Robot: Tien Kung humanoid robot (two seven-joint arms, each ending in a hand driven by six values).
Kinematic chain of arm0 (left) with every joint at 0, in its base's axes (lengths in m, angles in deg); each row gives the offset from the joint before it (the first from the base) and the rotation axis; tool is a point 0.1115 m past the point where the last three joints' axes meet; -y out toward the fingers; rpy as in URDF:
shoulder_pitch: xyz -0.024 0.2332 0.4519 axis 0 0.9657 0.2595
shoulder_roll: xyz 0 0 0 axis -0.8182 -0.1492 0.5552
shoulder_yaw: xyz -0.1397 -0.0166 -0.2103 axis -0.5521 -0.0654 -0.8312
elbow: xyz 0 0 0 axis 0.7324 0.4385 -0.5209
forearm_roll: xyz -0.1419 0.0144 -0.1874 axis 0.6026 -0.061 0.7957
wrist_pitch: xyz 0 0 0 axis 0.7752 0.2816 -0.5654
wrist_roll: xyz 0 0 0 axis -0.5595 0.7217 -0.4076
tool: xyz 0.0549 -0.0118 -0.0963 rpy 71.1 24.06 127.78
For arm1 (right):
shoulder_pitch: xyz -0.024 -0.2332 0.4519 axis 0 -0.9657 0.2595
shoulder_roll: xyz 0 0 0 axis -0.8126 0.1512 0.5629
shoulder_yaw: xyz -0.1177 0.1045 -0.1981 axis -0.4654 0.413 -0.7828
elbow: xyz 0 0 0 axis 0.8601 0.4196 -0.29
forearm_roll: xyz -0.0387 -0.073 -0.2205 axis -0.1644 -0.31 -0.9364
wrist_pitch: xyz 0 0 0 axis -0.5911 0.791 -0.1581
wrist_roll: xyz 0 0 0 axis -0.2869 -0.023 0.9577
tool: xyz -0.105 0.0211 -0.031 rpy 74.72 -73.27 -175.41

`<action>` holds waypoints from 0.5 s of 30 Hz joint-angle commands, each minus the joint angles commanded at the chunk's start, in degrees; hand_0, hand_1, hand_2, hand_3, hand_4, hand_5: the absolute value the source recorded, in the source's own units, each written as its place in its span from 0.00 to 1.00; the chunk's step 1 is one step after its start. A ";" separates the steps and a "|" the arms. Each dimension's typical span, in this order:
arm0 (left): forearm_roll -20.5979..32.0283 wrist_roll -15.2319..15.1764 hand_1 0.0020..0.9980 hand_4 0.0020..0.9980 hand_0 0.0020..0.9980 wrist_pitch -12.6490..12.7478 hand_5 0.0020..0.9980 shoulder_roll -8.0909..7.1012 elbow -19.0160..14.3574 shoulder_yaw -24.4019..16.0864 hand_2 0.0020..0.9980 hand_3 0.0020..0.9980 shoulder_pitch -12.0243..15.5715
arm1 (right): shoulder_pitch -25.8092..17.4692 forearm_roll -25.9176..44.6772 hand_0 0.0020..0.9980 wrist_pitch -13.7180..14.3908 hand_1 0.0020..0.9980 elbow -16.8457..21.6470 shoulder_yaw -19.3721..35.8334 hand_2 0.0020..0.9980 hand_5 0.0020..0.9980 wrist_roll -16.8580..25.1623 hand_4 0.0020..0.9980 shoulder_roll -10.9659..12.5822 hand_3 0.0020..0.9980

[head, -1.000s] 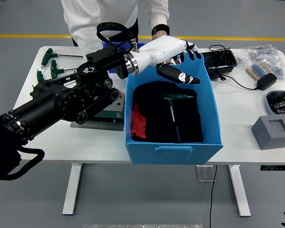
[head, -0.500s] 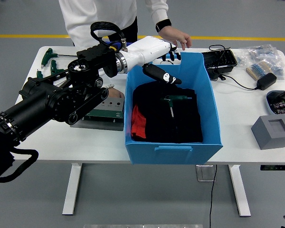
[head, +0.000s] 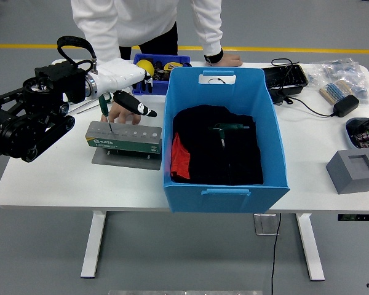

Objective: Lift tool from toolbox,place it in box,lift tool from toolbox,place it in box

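Observation:
The toolbox, a grey and green slotted holder, stands on the table left of the blue box. My left hand, white with black fingertips, hovers just above the holder's back edge, open and holding nothing. Beneath it a person's hand steadies the holder from behind, and a green-handled T-wrench stands upright with its shaft in the holder. In the blue box another green T-handled wrench lies on black cloth, beside something red. My right arm is out of view.
The person stands at the far side with the other hand resting on the table. A small blue bin sits behind the holder. At the right are a black tray, a power adapter, plastic bags and a grey foam block.
My left arm has drawn back leftward from over the blue box to above the toolbox. The person's hand has shifted left along the back of the holder.

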 joint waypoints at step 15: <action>-2.17 1.00 0.58 0.94 0.46 -4.58 0.79 -2.01 0.95 6.05 0.63 0.53 -0.26 | -0.36 0.74 0.69 0.07 0.65 0.00 -0.18 0.70 0.67 0.12 0.78 -0.19 0.56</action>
